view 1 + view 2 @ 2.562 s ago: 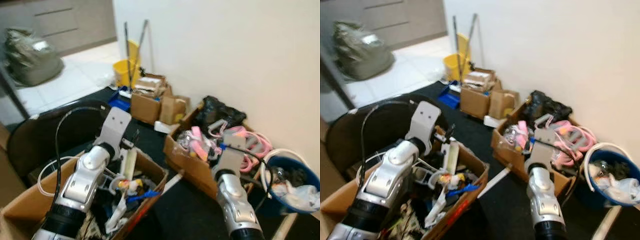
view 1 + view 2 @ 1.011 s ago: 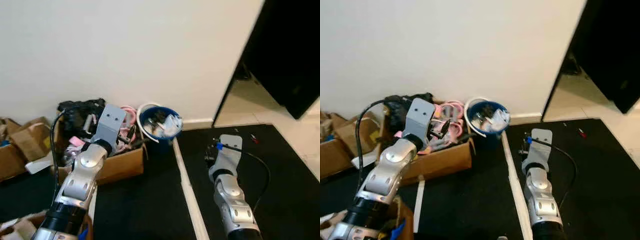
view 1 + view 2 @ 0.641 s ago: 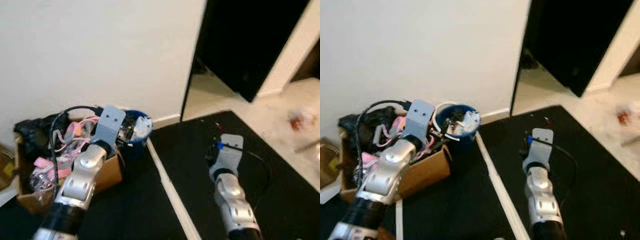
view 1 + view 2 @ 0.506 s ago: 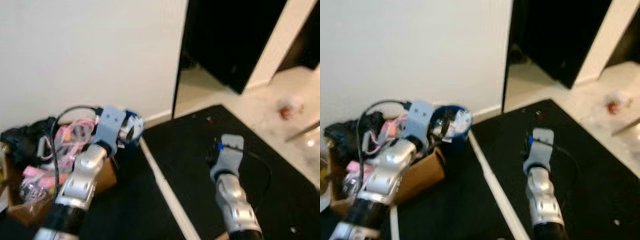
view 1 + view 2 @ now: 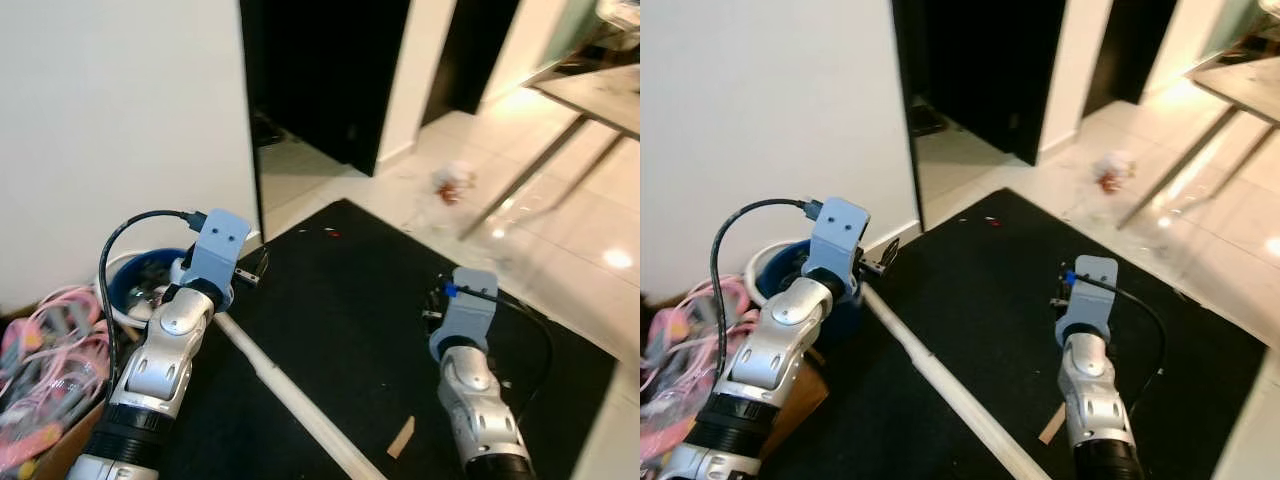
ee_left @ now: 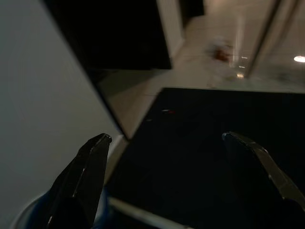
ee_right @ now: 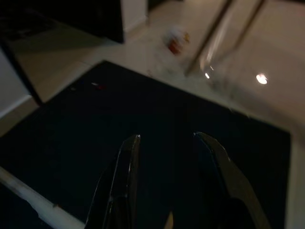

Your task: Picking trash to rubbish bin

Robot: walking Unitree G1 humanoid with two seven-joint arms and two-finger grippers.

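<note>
Down at the robot's feet a black mat (image 5: 340, 320) covers the floor, crossed by a long pale strip (image 5: 290, 400), and a small tan scrap (image 5: 401, 437) lies on it just beside the right arm. Both arms are held out low over the mat: the left gripper (image 6: 181, 157) has its two black fingers spread wide with nothing between them, while the right gripper (image 7: 167, 157) shows its fingers only a little apart, also empty. Close against the left arm, by the white wall, sits the blue rubbish bin (image 5: 135, 285), already holding some waste, with a cardboard box of pink cords (image 5: 45, 345) at the near left edge. Farther off, past the mat's far corner, a crumpled piece of trash (image 5: 452, 184) with a red patch rests on the glossy pale tiles near a slanted metal table leg (image 5: 520, 180); beyond that stand dark doorways. That piece looks like the thing to fetch, well apart from both grippers. To do this well, I would say the robot should walk up until the trash sits squarely before it, open the chosen gripper fully, and come down from above so the light wad is not nudged across the slick tiles.
</note>
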